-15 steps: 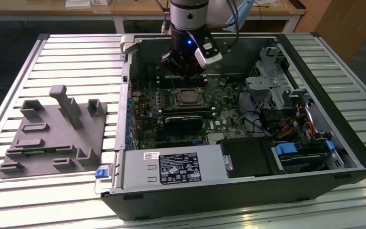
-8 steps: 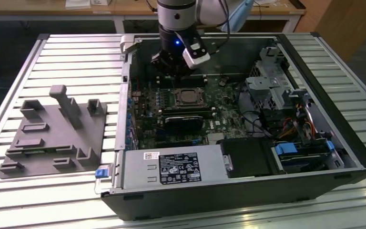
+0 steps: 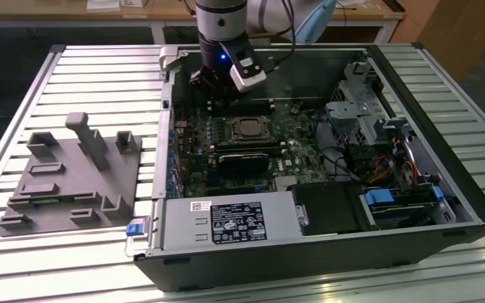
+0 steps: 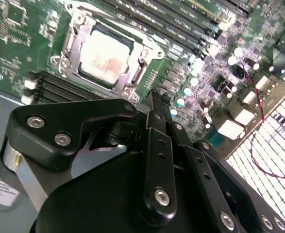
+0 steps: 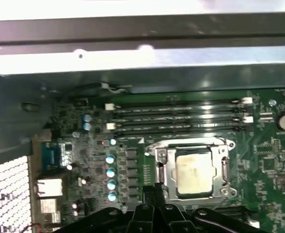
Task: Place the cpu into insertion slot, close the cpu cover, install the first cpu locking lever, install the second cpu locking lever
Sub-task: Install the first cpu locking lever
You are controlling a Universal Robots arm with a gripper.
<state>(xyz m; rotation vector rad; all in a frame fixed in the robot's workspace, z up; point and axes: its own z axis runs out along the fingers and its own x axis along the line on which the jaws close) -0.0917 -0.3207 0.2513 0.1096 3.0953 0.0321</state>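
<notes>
Power supply (image 3: 225,222) with a white label sits closest, along the near edge of the open computer case (image 3: 466,208). The case lies on its side on a slatted metal table (image 3: 99,82). A grey plastic fixture tray (image 3: 70,177) rests on the table beside the case, on the exterior view's left.

Further in, on the green motherboard (image 3: 297,161), the cpu (image 3: 247,129) is seated in the insertion slot (image 3: 233,129). In the first wrist view its pale metal top shows through the cut-out of the cpu cover (image 5: 221,156), which lies flat down around it. I cannot tell whether the locking levers are latched. Long black memory slots (image 5: 176,119) flank the socket on its near and far sides.

Just beyond the socket hangs the gripper (image 3: 215,101), above the board and touching nothing. Its black fingers (image 5: 147,194) are drawn together with nothing between them. The arm (image 3: 221,25) rises behind it, in front of a wooden workbench (image 3: 74,12) at the back.
</notes>
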